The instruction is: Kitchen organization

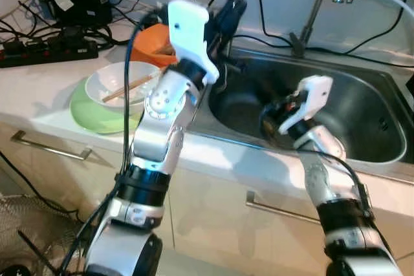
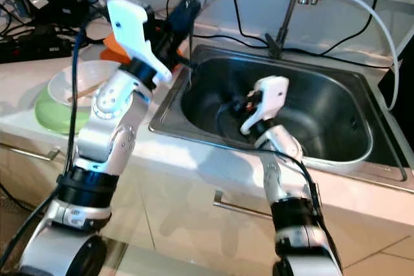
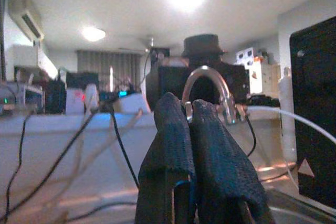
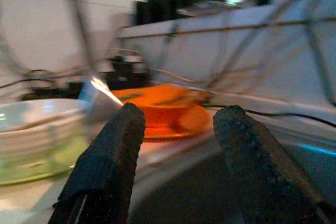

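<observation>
Dishes sit at your ten o'clock on the worktop (image 1: pixel 39 105): white bowl (image 1: pixel 119 85) on green plate (image 1: pixel 97 117), orange bowl (image 1: pixel 152 43) behind. Left hand (image 3: pixel 191 129) pinched closed above the sink (image 1: pixel 381 134) edge; right hand (image 4: pixel 178 124) spread wide inside the basin, cables (image 1: pixel 39 46) crowding the back

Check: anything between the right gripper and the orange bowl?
In the right wrist view, a hanging metal utensil, the sink's rim and bare counter separate the open right gripper from the orange bowl.

Left pincer (image 3: pixel 191 145) closed, raised; right pincer (image 4: pixel 178 129) spread apart.
</observation>
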Tool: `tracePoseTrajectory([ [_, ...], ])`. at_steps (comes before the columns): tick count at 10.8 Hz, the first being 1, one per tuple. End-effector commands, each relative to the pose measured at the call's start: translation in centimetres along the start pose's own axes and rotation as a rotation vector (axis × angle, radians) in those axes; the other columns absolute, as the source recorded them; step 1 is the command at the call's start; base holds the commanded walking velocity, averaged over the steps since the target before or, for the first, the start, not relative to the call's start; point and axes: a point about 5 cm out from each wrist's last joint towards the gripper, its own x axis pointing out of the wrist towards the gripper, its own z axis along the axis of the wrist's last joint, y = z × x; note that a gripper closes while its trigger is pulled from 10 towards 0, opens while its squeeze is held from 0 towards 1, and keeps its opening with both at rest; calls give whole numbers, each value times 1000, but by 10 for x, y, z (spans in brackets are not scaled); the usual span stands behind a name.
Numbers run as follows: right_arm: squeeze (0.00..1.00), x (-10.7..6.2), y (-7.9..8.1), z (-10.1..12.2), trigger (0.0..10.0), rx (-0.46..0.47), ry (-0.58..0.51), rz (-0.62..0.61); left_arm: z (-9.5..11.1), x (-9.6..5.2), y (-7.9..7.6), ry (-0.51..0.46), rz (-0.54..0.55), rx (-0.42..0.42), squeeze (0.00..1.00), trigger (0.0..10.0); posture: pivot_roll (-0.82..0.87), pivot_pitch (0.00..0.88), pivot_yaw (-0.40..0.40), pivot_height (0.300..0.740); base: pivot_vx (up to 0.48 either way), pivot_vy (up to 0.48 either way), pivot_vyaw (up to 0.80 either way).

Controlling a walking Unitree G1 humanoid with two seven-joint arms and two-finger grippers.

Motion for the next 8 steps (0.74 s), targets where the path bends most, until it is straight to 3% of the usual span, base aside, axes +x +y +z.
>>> tracePoseTrajectory([
  [1,0,0,4,6,10000,-4,-13,53,-2,0,-2,7,-16,-47,0,10000,183,0,-29,740,0,0,0],
  [2,0,2,8,8,10000,6,-28,60,-5,-3,0,17,-20,-141,0,10000,184,0,-24,740,0,0,0],
  [8,0,4,22,13,10000,40,-49,107,-11,-7,-6,53,-86,-191,0,10000,179,0,-11,740,0,0,0],
])
